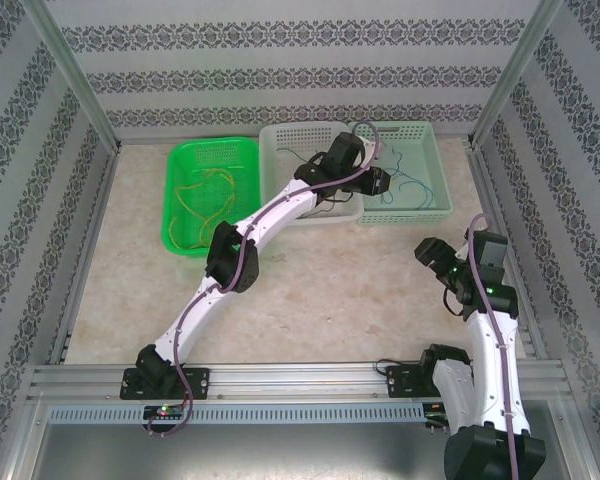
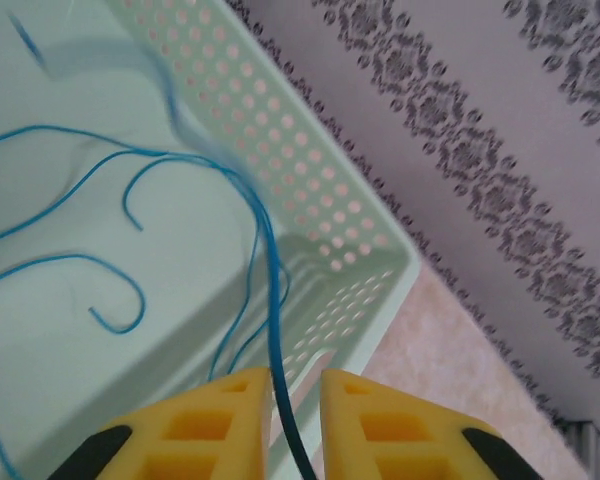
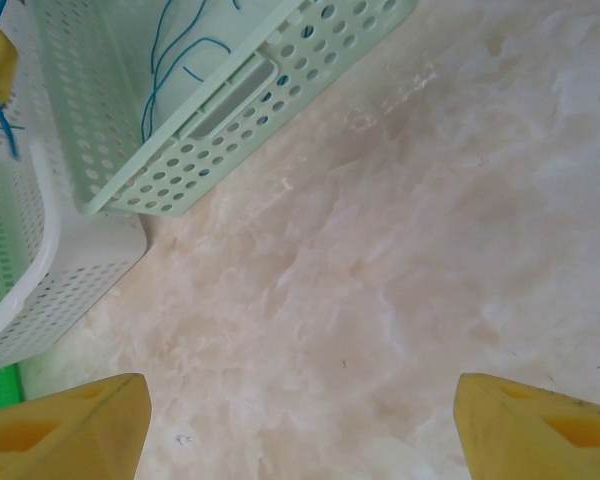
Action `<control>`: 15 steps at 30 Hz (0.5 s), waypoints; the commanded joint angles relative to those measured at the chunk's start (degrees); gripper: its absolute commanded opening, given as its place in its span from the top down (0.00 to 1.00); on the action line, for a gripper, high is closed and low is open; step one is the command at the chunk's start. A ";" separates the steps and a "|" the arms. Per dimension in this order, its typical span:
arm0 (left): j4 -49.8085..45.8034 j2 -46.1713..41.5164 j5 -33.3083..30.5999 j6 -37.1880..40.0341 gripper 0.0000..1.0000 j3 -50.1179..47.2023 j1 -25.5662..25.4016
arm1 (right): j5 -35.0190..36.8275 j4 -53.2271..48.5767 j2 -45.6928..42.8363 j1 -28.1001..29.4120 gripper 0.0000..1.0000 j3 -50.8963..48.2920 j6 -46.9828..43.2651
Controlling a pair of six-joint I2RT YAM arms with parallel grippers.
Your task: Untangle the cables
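Several thin blue cables point(image 2: 273, 300) lie in the mint basket point(image 2: 310, 200). One blue strand rises from the pile and runs through the gap between my left gripper's point(image 2: 296, 385) yellow fingers. The jaws stand a little apart, wider than the strand. From above, the left gripper point(image 1: 378, 182) hovers at the mint basket's point(image 1: 420, 212) left side, over the blue cables point(image 1: 405, 185). Yellow cables point(image 1: 202, 200) lie coiled in the green basket point(image 1: 180, 240). My right gripper point(image 3: 300, 390) is open over bare marble table with nothing between its fingers; in the top view the right gripper point(image 1: 430, 252) sits right of centre.
A white basket point(image 1: 280, 140) stands between the green and mint ones, partly under the left arm. The right wrist view has the mint basket's corner point(image 3: 230, 130) and the white basket point(image 3: 40, 270) ahead to the left. Patterned walls enclose the table.
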 commanded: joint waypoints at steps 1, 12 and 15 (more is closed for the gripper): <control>5.21 0.27 0.99 -5.11 0.64 1.93 0.46 | -1.58 1.03 -0.87 -0.32 0.20 -0.68 1.01; -3.18 -8.31 -0.73 2.35 0.00 -3.93 0.35 | 0.66 1.74 -1.33 -0.32 0.17 0.95 -3.03; -2.65 -14.98 -4.25 5.90 0.00 -11.88 0.31 | 2.08 2.85 -1.31 -0.30 0.15 1.26 -5.10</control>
